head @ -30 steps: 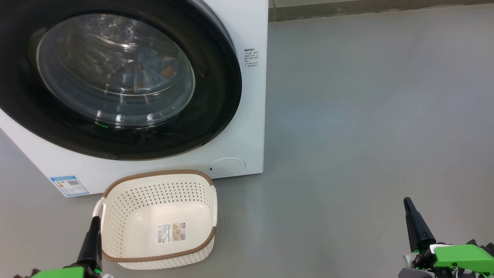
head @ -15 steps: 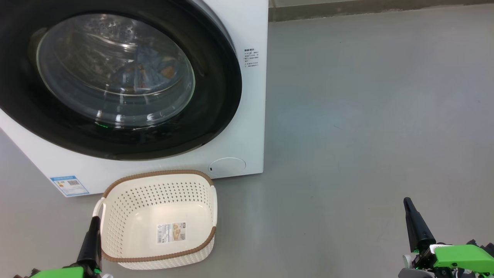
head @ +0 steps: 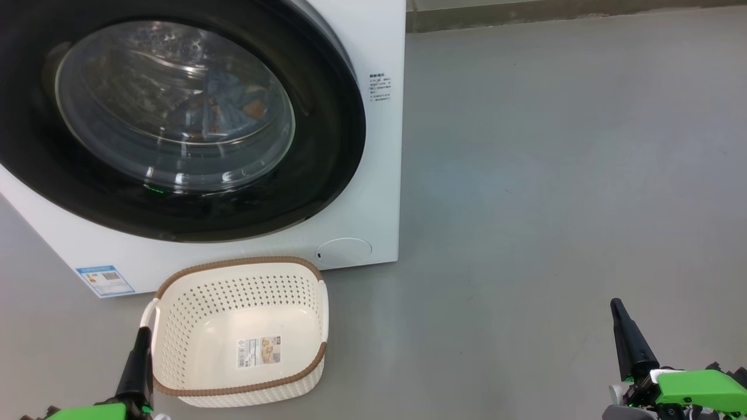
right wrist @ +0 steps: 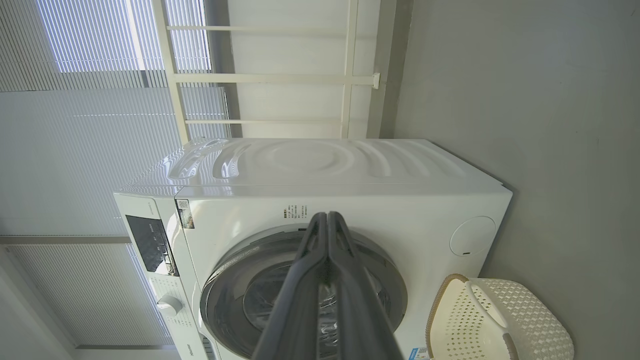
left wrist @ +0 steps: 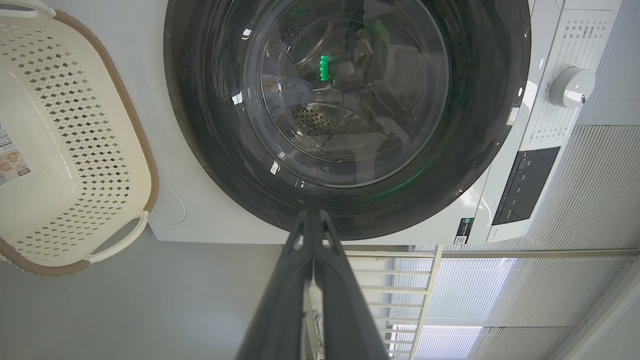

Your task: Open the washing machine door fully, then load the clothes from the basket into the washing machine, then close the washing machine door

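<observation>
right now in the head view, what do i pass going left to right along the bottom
left gripper → basket → floor → right gripper

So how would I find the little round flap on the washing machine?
Find the big white washing machine with the round black door. Look at its bottom right corner, near the cream basket. The flap there is a small plain white circle, unlike the blue sticker at the other bottom corner.
</observation>
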Controlling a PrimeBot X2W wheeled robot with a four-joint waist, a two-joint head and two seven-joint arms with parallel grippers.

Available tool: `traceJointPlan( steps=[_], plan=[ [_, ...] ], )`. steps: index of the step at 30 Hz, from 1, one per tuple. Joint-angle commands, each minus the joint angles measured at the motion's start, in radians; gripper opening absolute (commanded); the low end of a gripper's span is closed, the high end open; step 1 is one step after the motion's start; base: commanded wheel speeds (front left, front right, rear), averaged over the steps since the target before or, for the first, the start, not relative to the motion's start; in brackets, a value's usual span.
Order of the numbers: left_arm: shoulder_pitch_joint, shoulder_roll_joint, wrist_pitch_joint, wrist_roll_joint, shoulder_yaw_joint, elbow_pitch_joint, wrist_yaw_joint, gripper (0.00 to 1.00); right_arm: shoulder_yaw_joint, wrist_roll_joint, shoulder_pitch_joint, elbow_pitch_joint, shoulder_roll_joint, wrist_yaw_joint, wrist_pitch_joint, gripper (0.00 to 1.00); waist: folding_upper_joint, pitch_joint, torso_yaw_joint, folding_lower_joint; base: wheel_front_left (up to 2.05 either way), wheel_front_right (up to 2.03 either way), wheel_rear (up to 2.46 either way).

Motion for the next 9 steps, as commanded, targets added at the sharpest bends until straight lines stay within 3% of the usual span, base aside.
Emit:
traceJointPlan(
  steps=[1,9],
  plan=[
    [-0.041,0.017,0.007,0.007,0.035,-0.017,-0.011,0.0,0.016,-0.011,-0.04,-0.024,-0.002,-0.001,0.008,0.0,-0.0001,0.0,0.0,0.0,0.0,0.0,0.0],
    [-0.041,0.017,0.008,0.008,0.036,-0.017,-0.011,0.0,0.014,-0.012,-0.04,-0.024,-0.001,-0.001,0.009,0.0,-0.0001,0.0,0.0,0.0,0.0,0.0,0.0]
  ],
)
